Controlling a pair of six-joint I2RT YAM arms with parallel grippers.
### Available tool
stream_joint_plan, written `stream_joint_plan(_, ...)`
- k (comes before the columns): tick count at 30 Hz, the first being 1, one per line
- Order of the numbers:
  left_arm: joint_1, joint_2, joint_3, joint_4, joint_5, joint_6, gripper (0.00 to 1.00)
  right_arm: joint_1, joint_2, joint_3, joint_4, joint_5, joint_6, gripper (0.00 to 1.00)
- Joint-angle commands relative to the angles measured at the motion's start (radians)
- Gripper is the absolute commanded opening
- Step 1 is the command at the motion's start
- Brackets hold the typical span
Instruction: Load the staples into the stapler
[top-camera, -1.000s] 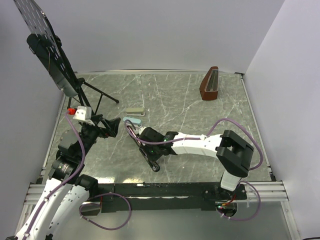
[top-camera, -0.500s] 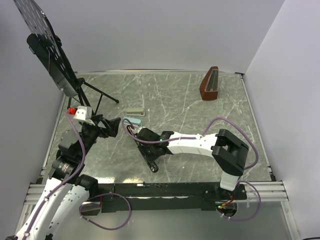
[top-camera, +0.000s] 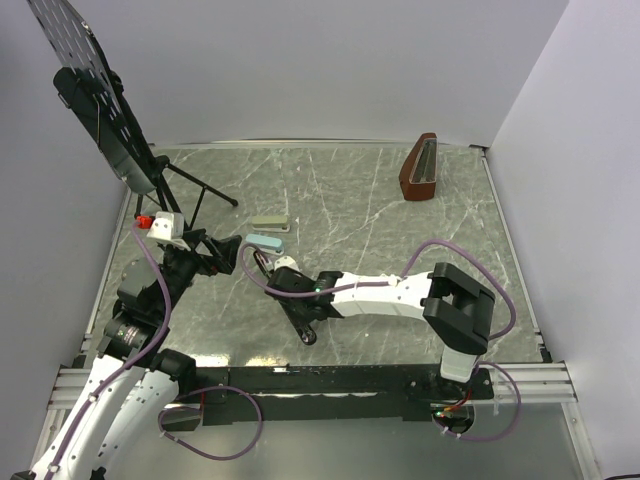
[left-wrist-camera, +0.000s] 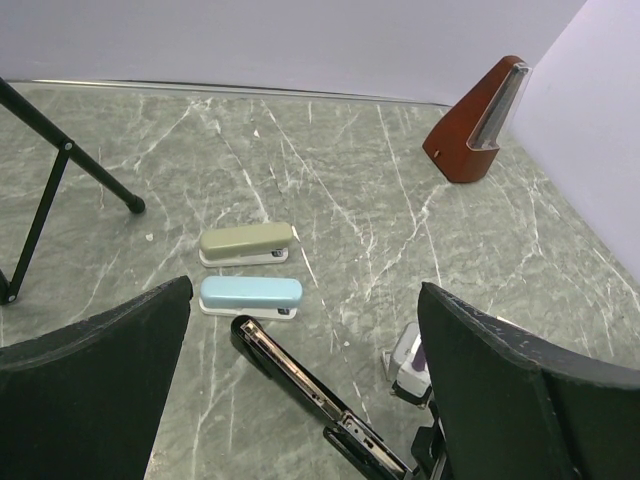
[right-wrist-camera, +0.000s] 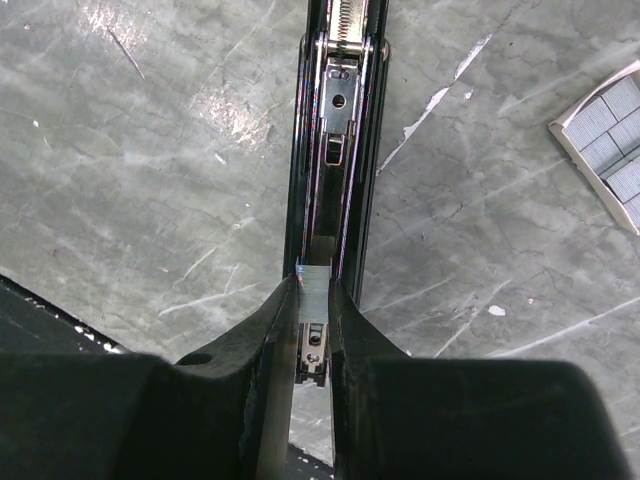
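The black stapler (top-camera: 303, 325) lies opened flat on the table, its silvery rail (right-wrist-camera: 338, 110) facing up. My right gripper (right-wrist-camera: 316, 292) hangs directly over that rail, shut on a short strip of staples (right-wrist-camera: 317, 285) held level just above the channel. In the top view the right gripper (top-camera: 275, 276) covers the stapler's middle. The staple box (right-wrist-camera: 605, 130) lies open to the right of the stapler and shows grey strips inside. My left gripper (left-wrist-camera: 305, 292) stands wide open and holds nothing, left of the stapler (left-wrist-camera: 300, 375) and a little short of it.
A light blue stapler (top-camera: 265, 241) and a grey-green one (top-camera: 270, 223) lie just beyond the black stapler. A brown metronome (top-camera: 420, 168) stands at the back right. A black music stand (top-camera: 105, 120) has its legs spread over the back left corner.
My right gripper has slid a little to the left along the black stapler with the staples in it. The left arm has not moved.
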Motion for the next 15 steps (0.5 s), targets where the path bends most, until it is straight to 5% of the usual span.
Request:
stream_joint_plan(1, 0.007, 0.003, 0.005, 0.042, 0.014, -0.009, 0.99, 0.010, 0.040, -0.042, -0.034, 0.031, 0.027, 0.18)
stream_joint_plan(15, 0.007, 0.003, 0.005, 0.040, 0.009, -0.009, 0.99, 0.043, -0.044, -0.082, 0.032, 0.094, 0.009, 0.18)
